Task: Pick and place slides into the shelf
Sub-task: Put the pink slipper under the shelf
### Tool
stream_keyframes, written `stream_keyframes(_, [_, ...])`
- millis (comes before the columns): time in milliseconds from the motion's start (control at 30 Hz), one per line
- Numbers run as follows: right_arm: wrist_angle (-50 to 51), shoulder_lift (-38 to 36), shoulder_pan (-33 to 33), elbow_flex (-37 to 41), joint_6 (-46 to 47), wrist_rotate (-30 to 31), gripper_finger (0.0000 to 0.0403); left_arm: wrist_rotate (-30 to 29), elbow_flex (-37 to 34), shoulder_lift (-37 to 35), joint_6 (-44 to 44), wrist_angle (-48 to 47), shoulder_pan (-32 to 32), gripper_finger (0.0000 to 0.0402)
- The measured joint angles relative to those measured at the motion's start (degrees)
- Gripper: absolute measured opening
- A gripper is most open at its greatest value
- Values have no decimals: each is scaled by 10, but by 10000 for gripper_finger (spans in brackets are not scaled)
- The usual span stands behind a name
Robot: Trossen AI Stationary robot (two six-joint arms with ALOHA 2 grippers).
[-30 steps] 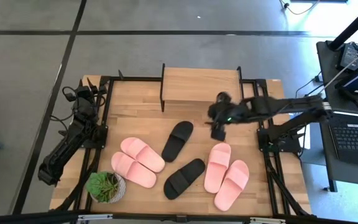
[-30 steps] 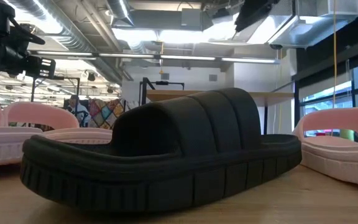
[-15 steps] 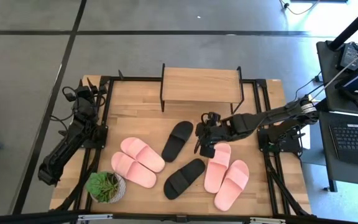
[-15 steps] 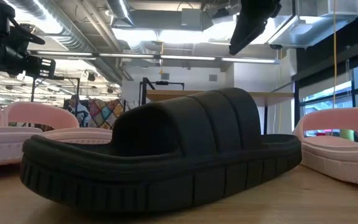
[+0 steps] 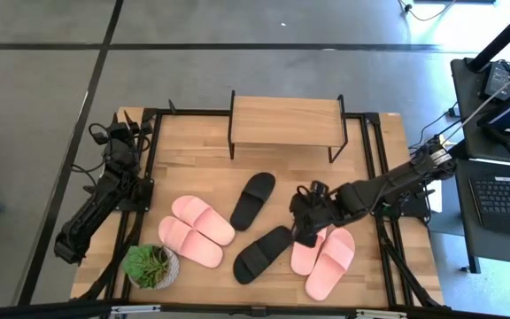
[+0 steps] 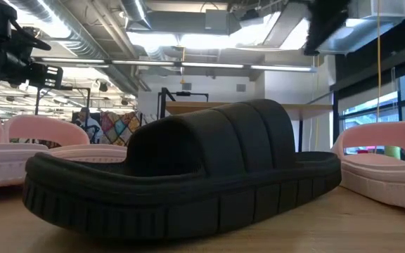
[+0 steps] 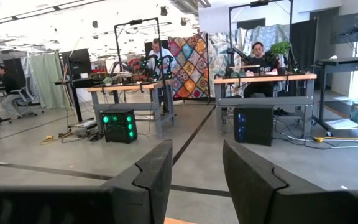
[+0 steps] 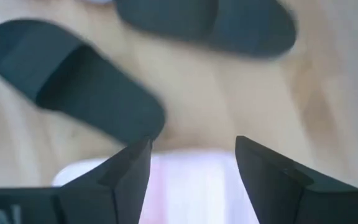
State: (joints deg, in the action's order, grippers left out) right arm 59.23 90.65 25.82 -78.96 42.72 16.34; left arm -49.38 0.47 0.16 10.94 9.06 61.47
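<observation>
Now, writing: none readable.
Slides: six on the worktop point(image 5: 193, 151); four pink point(image 5: 204, 218) point(image 5: 189, 242) point(image 5: 303, 252) point(image 5: 330, 263), two black point(image 5: 253, 198) point(image 5: 262, 253).
Shelf point(image 5: 285, 120): at 12 o'clock, nothing on it.
Plant point(image 5: 150, 264): one, at 7 o'clock.
Right claw point(image 5: 305, 232): fingers spread, over a pink slide's toe at 5 o'clock, holding nothing.
Left claw point(image 7: 194, 180): fingers apart, gripping nothing, at the 9 o'clock edge.

Right arm swings in from the shelf!
The right gripper point(image 5: 305, 229), fingers wide, has left the light wooden-topped shelf point(image 5: 286, 120) and now hovers over a light pink foam slide point(image 5: 308, 252).
</observation>
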Motion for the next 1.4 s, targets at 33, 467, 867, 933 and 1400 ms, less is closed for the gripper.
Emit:
stream_keyframes(33, [4,0,9,0,29,-14,234,0,0,0,0,0,0,134])
stream_keyframes(467, [37,56,123,0,324,-126,234,3,0,0,-29,0,0,134])
stream_keyframes(867, [60,197,169,0,411,-209,234,11,0,0,-46,-1,0,134])
stream_keyframes(933, [67,213,171,0,419,-214,234,11,0,0,-46,-1,0,134])
stream_keyframes(1400, [207,230,170,-26,446,-229,180,11,0,0,-46,-1,0,134])
